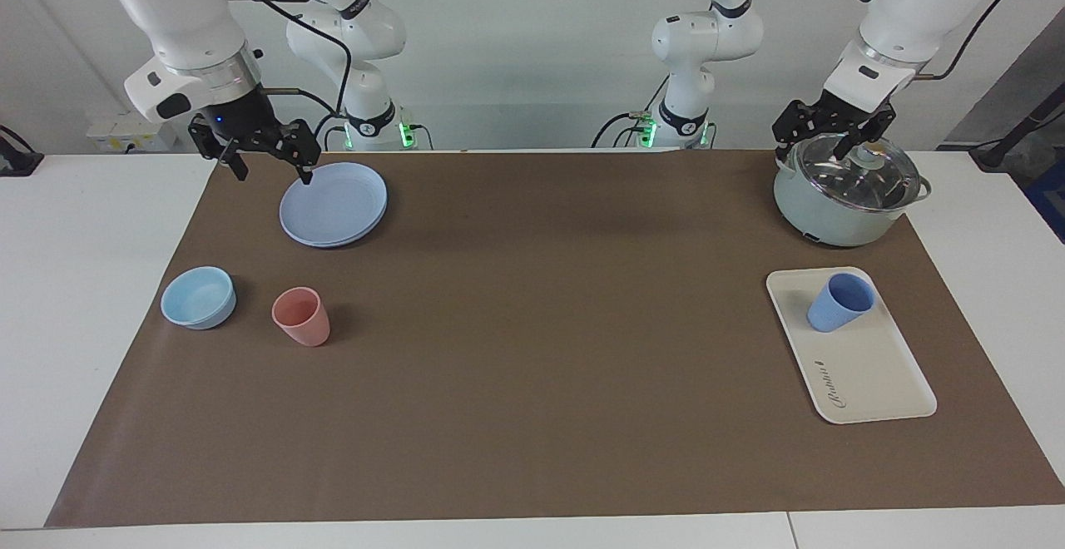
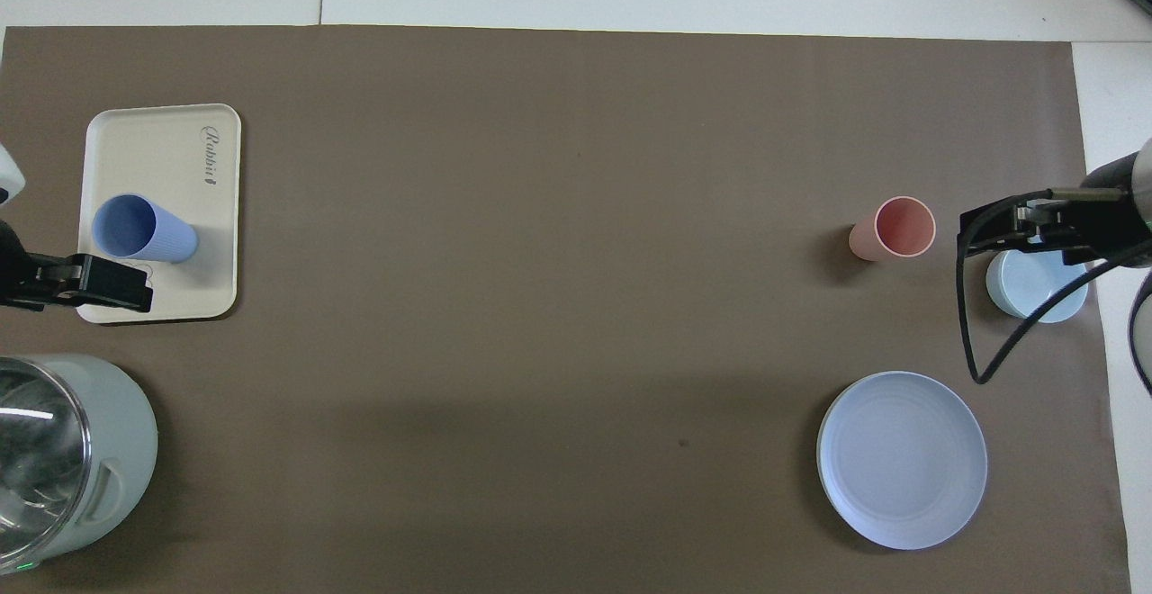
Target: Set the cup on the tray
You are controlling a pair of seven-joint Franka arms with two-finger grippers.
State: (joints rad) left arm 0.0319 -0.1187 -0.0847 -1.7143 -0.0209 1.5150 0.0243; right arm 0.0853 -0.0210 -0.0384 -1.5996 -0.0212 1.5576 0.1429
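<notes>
Blue cup (image 1: pixel 840 302) — seen standing upright on the cream tray (image 1: pixel 874 374), at the end of it nearer the robots, with no gripper touching it. The tray is laid on the brown mat (image 1: pixel 532 349) toward the left arm's end of the table, with a lidded pot (image 1: pixel 844 191) placed nearer the robots. Left gripper (image 1: pixel 819 140) — raised near the cream tray, fingers spread and empty. Right gripper (image 1: pixel 266 162) — held high near the pink cup, fingers parted, nothing gripped. A pink cup (image 1: pixel 301 316) and a light-blue bowl (image 1: pixel 198 297) are set farther from the robots than the plate.
</notes>
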